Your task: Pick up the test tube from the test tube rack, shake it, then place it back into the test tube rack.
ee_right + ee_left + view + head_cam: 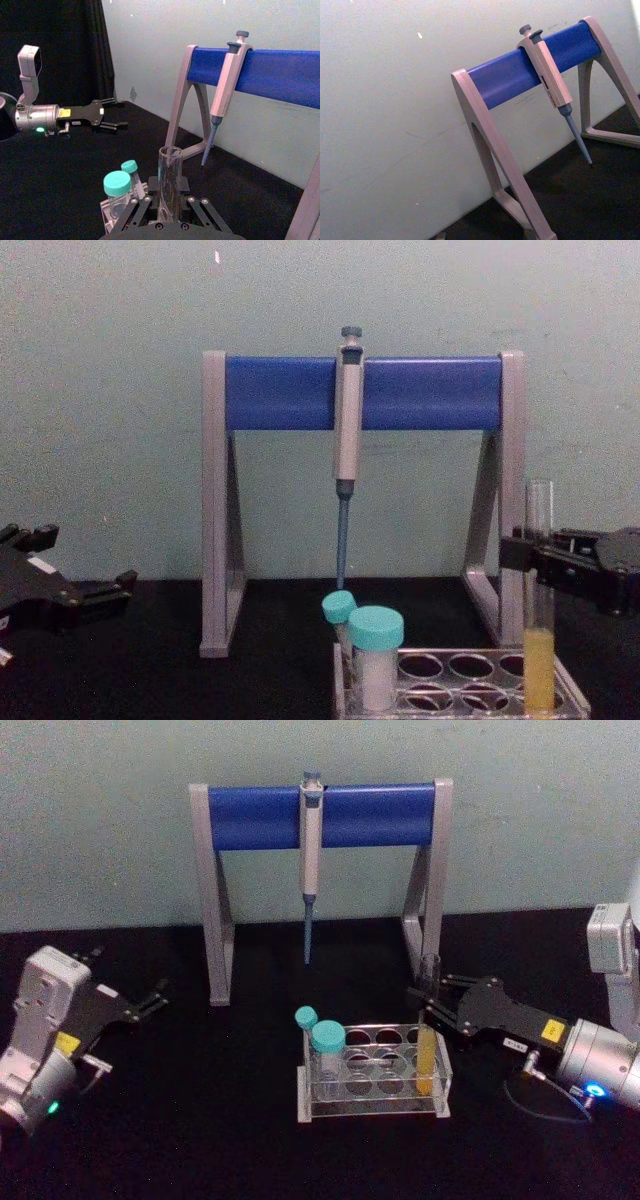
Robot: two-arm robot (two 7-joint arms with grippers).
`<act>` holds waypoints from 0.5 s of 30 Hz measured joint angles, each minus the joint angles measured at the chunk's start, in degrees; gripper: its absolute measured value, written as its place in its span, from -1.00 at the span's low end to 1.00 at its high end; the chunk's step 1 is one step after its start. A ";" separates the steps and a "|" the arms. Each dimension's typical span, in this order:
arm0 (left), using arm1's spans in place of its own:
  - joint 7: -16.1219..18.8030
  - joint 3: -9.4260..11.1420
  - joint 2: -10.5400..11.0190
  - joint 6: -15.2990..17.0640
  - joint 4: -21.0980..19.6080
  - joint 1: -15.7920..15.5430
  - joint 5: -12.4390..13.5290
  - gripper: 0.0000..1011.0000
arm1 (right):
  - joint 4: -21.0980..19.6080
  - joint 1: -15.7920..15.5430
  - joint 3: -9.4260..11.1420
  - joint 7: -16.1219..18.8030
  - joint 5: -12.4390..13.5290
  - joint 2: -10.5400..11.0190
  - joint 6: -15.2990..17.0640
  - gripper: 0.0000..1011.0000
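Observation:
The test tube (430,1042) is a long clear glass tube with yellow-orange liquid at its bottom. It is held upright in the right end hole of the clear test tube rack (372,1108). My right gripper (433,1002) reaches in from the right and is shut on the test tube above the rack top. In the right wrist view its fingers (151,189) press both sides of the tube (169,170). The chest view shows the tube (539,640) with its lower end in the rack (462,702), not yet fully seated. My left gripper (150,997) rests open at the far left, well away.
Two teal-capped white tubes (326,1042) stand in the rack's left end. Behind the rack is a grey-and-blue pipette stand (258,817) with a pipette (311,850) hanging tip down. The tabletop is black, with open room left of the rack.

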 joint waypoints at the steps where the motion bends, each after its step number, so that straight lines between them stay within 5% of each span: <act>1: 0.00 0.00 0.00 0.00 0.00 0.00 0.00 0.98 | 0.18 0.07 -0.04 0.06 0.00 -0.07 -0.01 -0.54; 15: 0.00 0.00 0.00 0.00 0.00 0.00 0.00 0.98 | 1.21 0.48 -0.71 0.09 -0.99 -0.42 0.14 -0.54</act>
